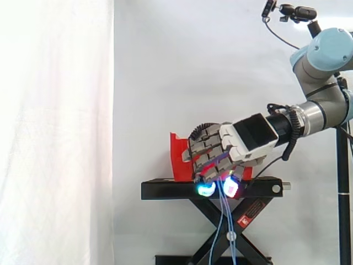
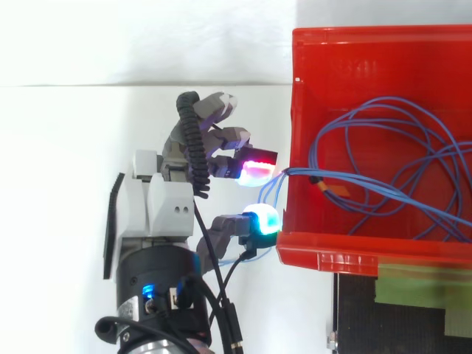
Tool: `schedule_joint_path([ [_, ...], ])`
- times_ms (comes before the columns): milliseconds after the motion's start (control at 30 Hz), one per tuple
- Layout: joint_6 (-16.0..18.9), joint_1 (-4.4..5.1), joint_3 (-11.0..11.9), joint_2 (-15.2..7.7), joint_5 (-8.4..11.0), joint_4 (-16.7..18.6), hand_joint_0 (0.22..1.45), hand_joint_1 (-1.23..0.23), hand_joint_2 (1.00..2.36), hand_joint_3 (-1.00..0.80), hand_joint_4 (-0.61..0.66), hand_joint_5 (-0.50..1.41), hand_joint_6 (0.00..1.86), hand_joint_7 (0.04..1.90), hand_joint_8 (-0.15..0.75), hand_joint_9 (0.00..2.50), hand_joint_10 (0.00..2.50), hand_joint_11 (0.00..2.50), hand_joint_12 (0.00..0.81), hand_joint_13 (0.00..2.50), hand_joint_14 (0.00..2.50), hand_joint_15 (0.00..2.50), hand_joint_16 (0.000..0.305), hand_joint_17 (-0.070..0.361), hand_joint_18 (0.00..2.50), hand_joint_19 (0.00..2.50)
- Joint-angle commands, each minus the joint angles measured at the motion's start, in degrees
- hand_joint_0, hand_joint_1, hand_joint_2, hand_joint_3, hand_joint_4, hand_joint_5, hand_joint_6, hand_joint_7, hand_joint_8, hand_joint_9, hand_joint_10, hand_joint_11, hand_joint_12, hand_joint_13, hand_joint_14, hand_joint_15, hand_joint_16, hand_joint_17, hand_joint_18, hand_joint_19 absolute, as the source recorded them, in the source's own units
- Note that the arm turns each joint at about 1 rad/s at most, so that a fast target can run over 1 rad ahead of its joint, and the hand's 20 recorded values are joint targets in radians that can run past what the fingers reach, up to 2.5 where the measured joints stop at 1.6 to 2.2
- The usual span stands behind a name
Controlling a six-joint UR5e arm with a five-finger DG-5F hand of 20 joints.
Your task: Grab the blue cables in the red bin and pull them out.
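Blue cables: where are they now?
In the top view the blue cables coil inside the red bin on the right, with strands crossing its left wall into the pinching hand; in the side view they hang below it, before the black stand.

White curtain point(image 1: 55, 138) hangs in folds at left; plain white backdrop point(image 1: 182, 66) behind, evenly lit; black scissor-leg stand point(image 1: 165, 190) low centre; black pole point(image 1: 343, 193) upright at right edge; small camera point(image 1: 298, 12) above.

Red label point(image 1: 249, 215) on the stand point(image 1: 165, 190) too small to read
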Motion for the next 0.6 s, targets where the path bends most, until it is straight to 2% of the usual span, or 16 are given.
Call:
schedule_joint_path([
  [0,0.0,0.03,-1.1,0.0,0.0,2.2,0.83,-1.0,1.0,-1.0,0.13,0.84,0.01,0.73,0.249,0.8,0.02,0.61,0.345,0.57,0.02,0.35,0.047,0.105,0.49,0.43],
  [300,0.0,-0.06,-0.9,0.2,-0.09,2.2,0.84,-1.0,1.0,-1.0,0.12,0.87,0.01,0.77,0.249,0.81,0.02,0.62,0.343,0.57,0.01,0.35,0.046,0.104,0.49,0.43],
  [500,0.0,-0.06,-0.6,0.2,-0.09,2.2,0.84,-1.0,1.0,-1.0,0.11,0.93,0.0,0.88,0.251,0.83,0.02,0.62,0.343,0.59,0.02,0.34,0.046,0.104,0.5,0.43],
  [567,0.0,-0.06,-0.6,0.2,-0.09,2.2,0.84,-0.99,1.0,-1.0,0.11,0.94,0.05,0.88,0.25,0.84,0.02,0.62,0.343,0.59,0.02,0.35,0.046,0.104,0.5,0.43],
])
